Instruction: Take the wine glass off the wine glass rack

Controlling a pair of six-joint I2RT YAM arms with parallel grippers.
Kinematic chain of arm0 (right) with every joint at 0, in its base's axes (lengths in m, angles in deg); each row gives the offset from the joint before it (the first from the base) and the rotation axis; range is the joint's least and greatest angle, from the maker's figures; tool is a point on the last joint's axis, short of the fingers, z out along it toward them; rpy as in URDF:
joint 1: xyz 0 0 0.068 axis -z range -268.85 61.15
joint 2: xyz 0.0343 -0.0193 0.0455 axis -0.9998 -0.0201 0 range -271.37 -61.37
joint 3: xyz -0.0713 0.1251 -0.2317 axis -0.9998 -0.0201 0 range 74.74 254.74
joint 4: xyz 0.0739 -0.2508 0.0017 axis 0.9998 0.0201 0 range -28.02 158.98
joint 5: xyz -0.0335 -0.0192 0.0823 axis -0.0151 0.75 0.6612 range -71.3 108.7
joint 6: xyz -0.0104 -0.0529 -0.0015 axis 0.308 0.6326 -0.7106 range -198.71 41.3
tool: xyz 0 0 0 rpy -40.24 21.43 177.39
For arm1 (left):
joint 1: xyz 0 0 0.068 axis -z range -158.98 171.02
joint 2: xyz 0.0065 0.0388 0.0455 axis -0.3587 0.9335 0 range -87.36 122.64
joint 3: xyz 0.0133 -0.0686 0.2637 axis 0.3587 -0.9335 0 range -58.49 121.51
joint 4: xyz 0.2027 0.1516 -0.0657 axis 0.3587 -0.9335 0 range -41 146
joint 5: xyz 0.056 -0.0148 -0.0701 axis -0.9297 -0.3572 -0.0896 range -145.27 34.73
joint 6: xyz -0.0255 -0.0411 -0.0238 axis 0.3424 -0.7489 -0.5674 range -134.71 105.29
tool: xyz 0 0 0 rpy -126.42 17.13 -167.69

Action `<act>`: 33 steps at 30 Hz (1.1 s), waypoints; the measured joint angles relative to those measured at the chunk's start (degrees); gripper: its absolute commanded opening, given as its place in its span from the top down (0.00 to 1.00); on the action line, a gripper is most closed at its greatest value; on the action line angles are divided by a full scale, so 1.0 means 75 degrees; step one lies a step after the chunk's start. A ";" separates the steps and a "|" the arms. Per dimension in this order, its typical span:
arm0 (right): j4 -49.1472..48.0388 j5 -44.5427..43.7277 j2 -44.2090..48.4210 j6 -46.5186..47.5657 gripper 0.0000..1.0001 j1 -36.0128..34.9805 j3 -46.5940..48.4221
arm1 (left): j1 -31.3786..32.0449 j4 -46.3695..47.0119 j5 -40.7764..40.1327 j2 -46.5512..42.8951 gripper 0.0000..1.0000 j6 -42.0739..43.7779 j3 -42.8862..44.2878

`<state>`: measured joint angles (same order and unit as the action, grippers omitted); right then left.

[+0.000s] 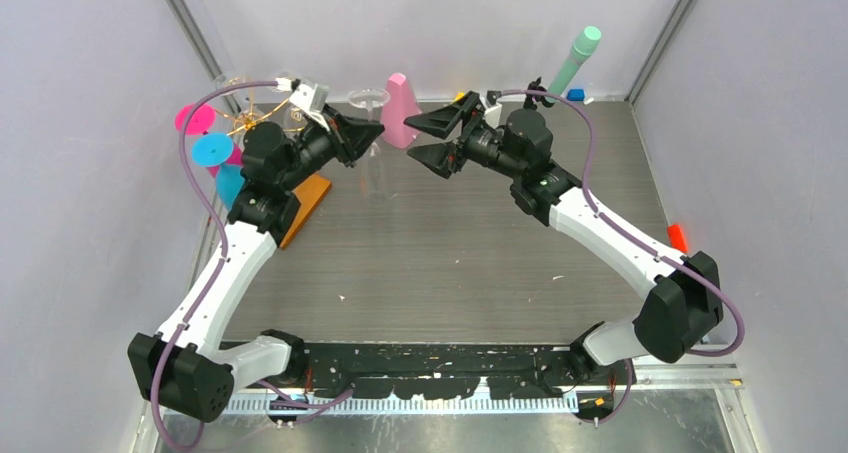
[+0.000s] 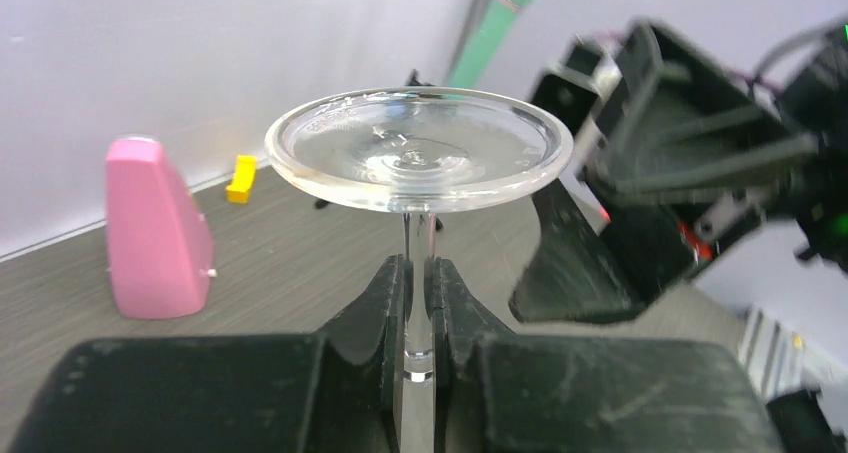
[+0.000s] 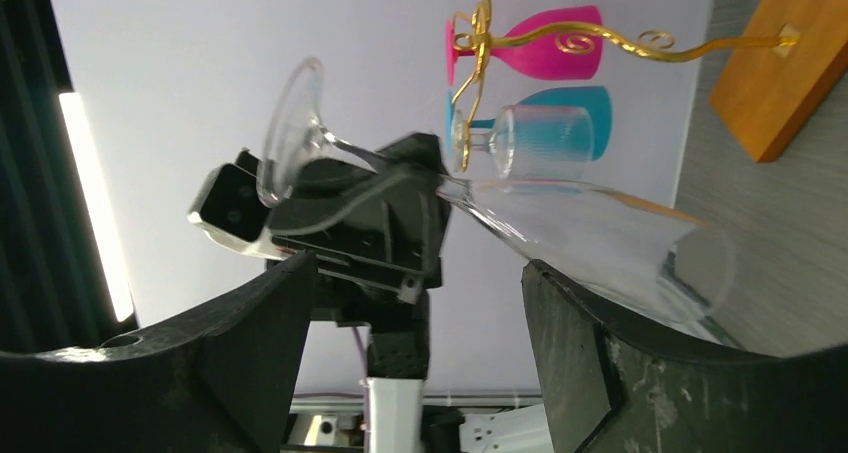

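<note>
Overhead: left gripper [image 1: 376, 133] clamps the stem of the wine glass [image 1: 368, 97], foot uppermost, apart from the wine glass rack [image 1: 308, 201]. Left wrist: fingers [image 2: 385, 303] pinch the stem below the foot. Right wrist: right gripper [image 3: 415, 278] spread wide, holding nothing.

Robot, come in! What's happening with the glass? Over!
Left gripper shut on wine glass stem. Right gripper open, close by. Glass upside down, off rack. Pink block nearby.

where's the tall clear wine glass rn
Top view, back centre-left: the wine glass hangs foot-up, stem clamped in the left gripper, between the gold rack and the pink block.
</note>
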<state>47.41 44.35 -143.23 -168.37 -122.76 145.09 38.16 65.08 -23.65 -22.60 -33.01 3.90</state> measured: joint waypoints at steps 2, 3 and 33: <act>0.0009 -0.0157 0.0085 0.0259 0.20 0.0000 -0.0210 | 0.0000 0.0015 -0.0629 0.0003 1.00 -0.0344 0.0073; 0.0012 -0.0248 0.0152 0.0408 0.20 0.0000 -0.0312 | 0.0000 0.0020 -0.0979 0.0003 1.00 -0.0548 0.0134; -0.2725 0.0055 0.0650 0.1463 0.47 -0.0592 -0.1139 | -0.0003 0.0720 -0.4733 -0.0898 1.00 -0.6181 -0.0050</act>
<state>26.97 44.77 -138.36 -157.40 -127.20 136.54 38.14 70.48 -59.15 -29.34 -79.37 3.52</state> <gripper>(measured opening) 0.573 0.096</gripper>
